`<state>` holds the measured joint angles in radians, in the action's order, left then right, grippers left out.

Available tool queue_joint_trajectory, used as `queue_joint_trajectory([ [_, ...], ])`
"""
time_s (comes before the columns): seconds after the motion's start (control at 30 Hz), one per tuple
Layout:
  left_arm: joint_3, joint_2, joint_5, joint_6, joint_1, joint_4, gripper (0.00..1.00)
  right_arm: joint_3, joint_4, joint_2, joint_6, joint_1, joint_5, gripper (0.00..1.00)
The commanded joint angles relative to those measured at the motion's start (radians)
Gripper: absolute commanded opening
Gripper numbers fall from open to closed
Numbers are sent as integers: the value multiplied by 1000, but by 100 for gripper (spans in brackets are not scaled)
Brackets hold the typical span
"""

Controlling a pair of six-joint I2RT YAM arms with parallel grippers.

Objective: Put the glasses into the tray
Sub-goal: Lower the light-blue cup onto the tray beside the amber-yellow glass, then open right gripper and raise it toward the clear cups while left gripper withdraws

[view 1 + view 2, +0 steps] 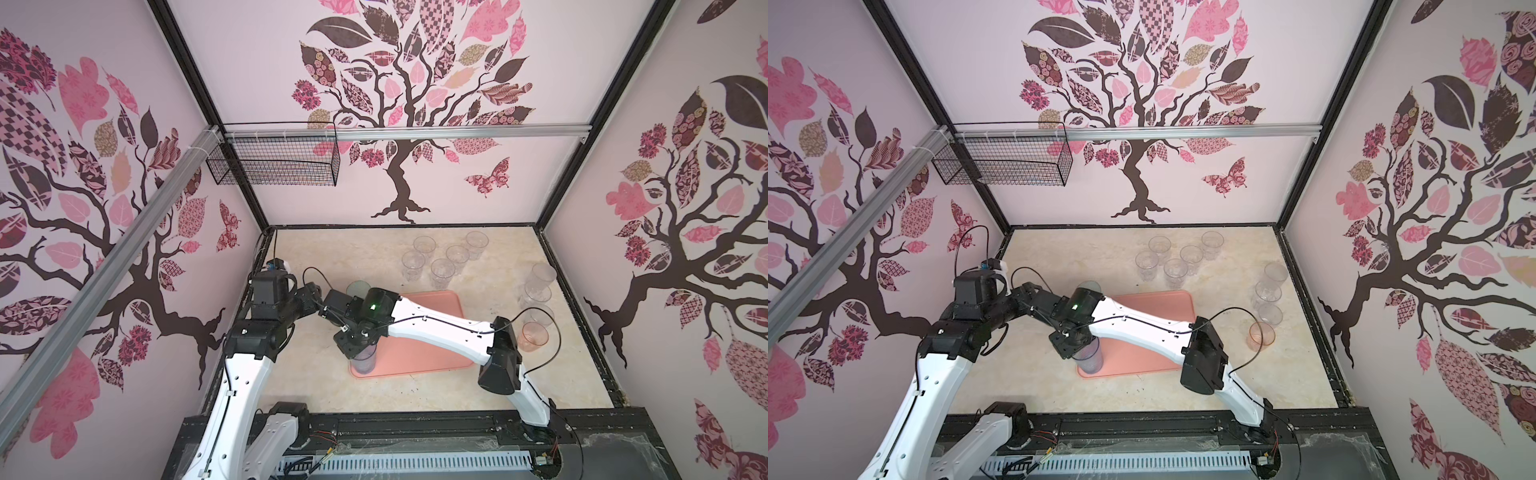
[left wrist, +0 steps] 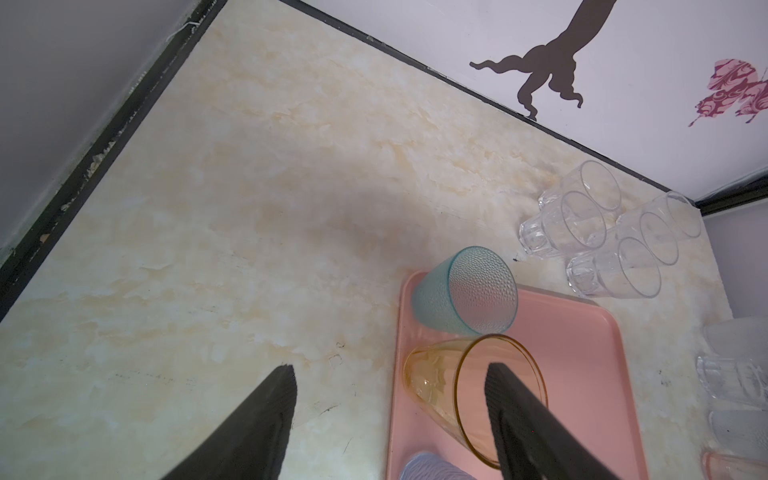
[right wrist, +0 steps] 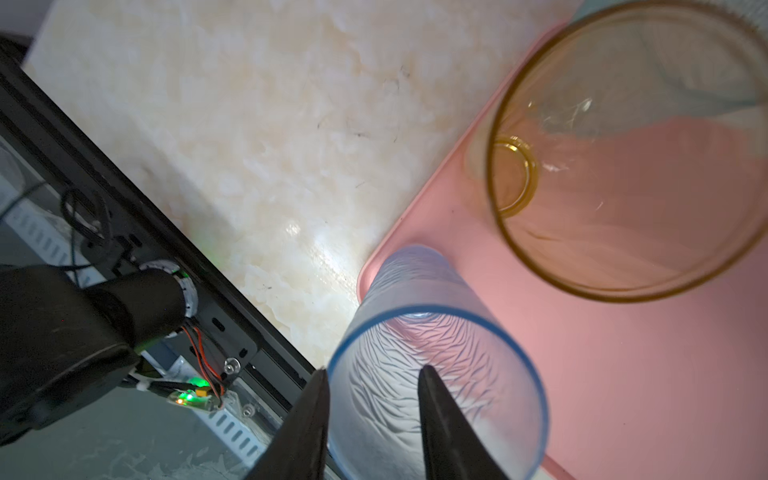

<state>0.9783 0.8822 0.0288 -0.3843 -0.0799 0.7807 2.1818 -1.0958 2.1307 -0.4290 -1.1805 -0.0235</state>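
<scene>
Starting at 9 o'clock of the salmon-pink tray [image 1: 415, 359]: got the left gripper [image 2: 390, 368] at the tray's left edge, fingers [image 2: 266, 415] spread wide, clamping nothing. Seeing one tip overlap the mouth of the amber tumbler [image 2: 440, 386] in the wrist view; can't tell whether inside it or just above.

Counting three coloured tumblers upright on the tray along that edge: teal tumbler [image 1: 358, 286] on the 11 o'clock corner, amber tumbler at 9 o'clock just beside it, ribbed blue tumbler [image 1: 363, 360] on the 7 o'clock corner. Can't see the amber one in both top views: hidden under the arms.

Got the right gripper [image 3: 374, 370] stretched across the tray to the blue tumbler, fingers [image 3: 307, 428] straddling its wall at the rim: one outside, right against it, one inside and clear of it. Parted, so not pinching the glass.

Off the tray, upright on the worktop [image 1: 395, 395]: five clear tumblers [image 1: 442, 270] with faceted bases bunched at 1 o'clock; three more clear tumblers [image 1: 537, 293] lined up at 3 o'clock near the right wall; small pinkish-orange tumbler [image 1: 534, 336] at 4 o'clock, at that line's near end.
</scene>
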Motion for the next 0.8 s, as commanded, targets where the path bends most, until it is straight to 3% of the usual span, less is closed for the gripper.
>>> queue_joint_trajectory([
  [0.0,45,8,11,48,-26,-2,76,-47,108,-199,-26,81,53,41],
  [0.23,90,59,-108,58,-222,-84,77,-277,249,-385,-39,258,54,44],
  [0.5,167,247,-241,81,-495,-157,79,-731,469,-590,-111,519,130,47],
  [0.63,200,356,-263,50,-577,-190,79,-885,550,-621,-136,621,179,48],
  [0.77,241,457,-271,31,-638,-204,79,-963,586,-611,-133,646,186,48],
])
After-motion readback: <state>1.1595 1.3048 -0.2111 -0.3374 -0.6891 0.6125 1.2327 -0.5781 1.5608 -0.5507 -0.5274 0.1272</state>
